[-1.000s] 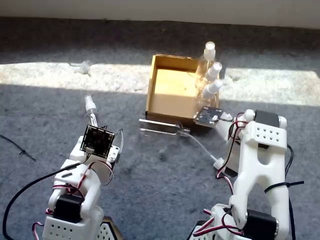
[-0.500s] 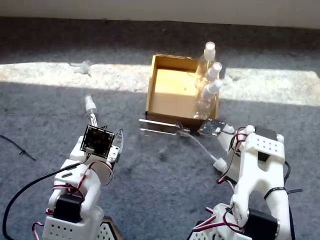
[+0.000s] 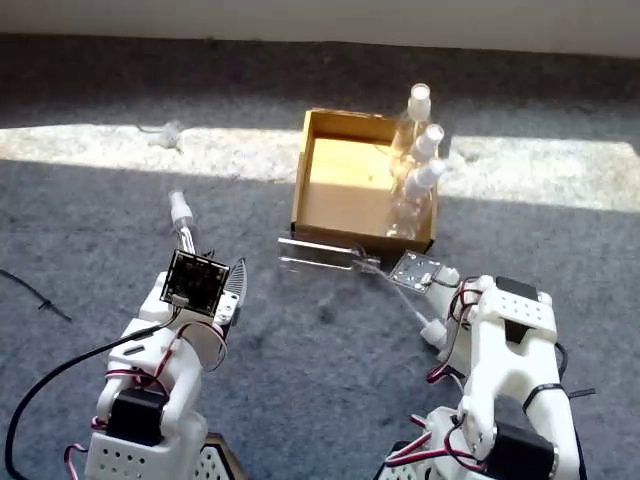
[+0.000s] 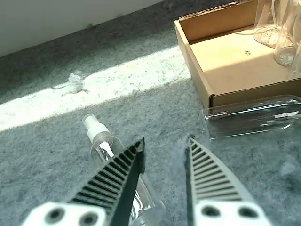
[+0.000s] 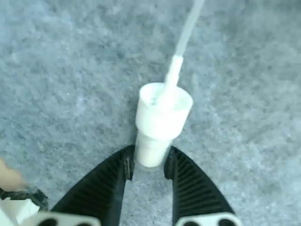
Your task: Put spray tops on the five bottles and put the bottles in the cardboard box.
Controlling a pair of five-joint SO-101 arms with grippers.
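Grey carpet (image 3: 300, 340) with cardboard box (image 3: 300, 190) toward far edge, right gripper (image 5: 148, 157) clamped on a loose spray top (image 5: 162, 110), left gripper (image 4: 164, 141) parted above a lying capped bottle (image 4: 101, 139).

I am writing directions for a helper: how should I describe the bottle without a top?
Find the open brown cardboard box in the middle of the grey carpet. Just in front of its near wall lies a clear plastic bottle on its side. Unlike the three upright bottles inside and the capped bottle by the left claw, its neck is bare.
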